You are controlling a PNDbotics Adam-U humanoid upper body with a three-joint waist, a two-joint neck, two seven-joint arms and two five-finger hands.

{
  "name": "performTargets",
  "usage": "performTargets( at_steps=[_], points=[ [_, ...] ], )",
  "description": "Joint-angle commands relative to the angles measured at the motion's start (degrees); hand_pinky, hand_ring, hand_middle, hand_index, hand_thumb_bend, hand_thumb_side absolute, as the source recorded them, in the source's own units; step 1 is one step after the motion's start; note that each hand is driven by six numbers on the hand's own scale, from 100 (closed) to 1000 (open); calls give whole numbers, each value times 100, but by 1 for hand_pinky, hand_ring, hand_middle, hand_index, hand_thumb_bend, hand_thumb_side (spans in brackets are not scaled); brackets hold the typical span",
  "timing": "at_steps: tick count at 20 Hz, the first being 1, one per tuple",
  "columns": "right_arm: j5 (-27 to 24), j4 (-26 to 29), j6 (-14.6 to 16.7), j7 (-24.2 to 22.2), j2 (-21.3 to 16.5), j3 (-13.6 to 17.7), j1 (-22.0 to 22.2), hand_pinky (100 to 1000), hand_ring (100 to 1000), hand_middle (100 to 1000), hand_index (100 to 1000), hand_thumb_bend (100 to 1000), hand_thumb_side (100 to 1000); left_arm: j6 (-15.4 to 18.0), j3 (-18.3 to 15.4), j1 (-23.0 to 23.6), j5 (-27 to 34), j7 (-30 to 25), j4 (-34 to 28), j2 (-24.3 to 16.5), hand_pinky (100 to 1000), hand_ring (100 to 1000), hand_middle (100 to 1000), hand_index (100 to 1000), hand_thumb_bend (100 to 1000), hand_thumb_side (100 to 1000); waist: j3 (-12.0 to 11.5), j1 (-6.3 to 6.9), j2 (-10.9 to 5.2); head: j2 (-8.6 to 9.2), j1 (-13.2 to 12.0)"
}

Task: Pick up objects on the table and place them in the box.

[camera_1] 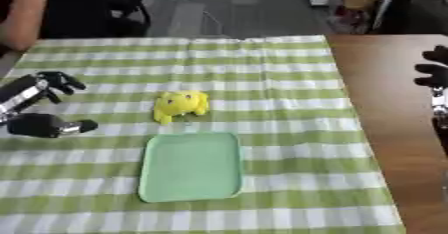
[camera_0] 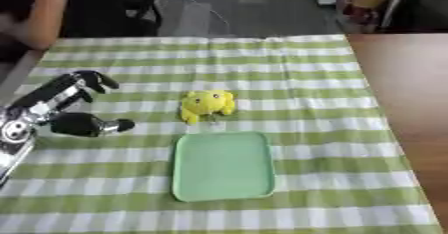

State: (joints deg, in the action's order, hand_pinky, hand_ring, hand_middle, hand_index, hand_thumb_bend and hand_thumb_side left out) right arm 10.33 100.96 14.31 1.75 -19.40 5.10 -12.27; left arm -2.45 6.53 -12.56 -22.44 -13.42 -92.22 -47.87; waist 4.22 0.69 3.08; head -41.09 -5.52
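A yellow plush toy (camera_0: 206, 105) lies on the green-and-white checked cloth near the table's middle. Just in front of it sits a shallow light-green tray (camera_0: 222, 165), with nothing in it. My left hand (camera_0: 72, 103) hovers at the left of the table, a hand's width left of the toy, its fingers and thumb spread apart and holding nothing. My right hand (camera_1: 434, 70) shows only at the right edge of the right eye view, over the bare wooden table, fingers up and relaxed.
The checked cloth (camera_0: 315, 78) covers most of the table; bare brown wood (camera_0: 411, 93) runs along the right side. A person (camera_0: 35, 13) sits at the far left edge. Chairs and clutter stand beyond the far edge.
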Motion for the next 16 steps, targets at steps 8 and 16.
performTargets(
  at_steps=[8,16],
  points=[
    [15,94,11,-26,-147,0,-36,688,749,778,890,100,787,223,353,-738,-314,-660,81,-378,682,739,790,834,723,486,20,19,-79,111,-37],
    [13,83,10,-41,-156,-10,-14,688,748,779,891,100,786,276,535,-1191,-243,-993,332,-373,682,725,764,829,707,502,26,34,-97,108,-41]
  ],
)
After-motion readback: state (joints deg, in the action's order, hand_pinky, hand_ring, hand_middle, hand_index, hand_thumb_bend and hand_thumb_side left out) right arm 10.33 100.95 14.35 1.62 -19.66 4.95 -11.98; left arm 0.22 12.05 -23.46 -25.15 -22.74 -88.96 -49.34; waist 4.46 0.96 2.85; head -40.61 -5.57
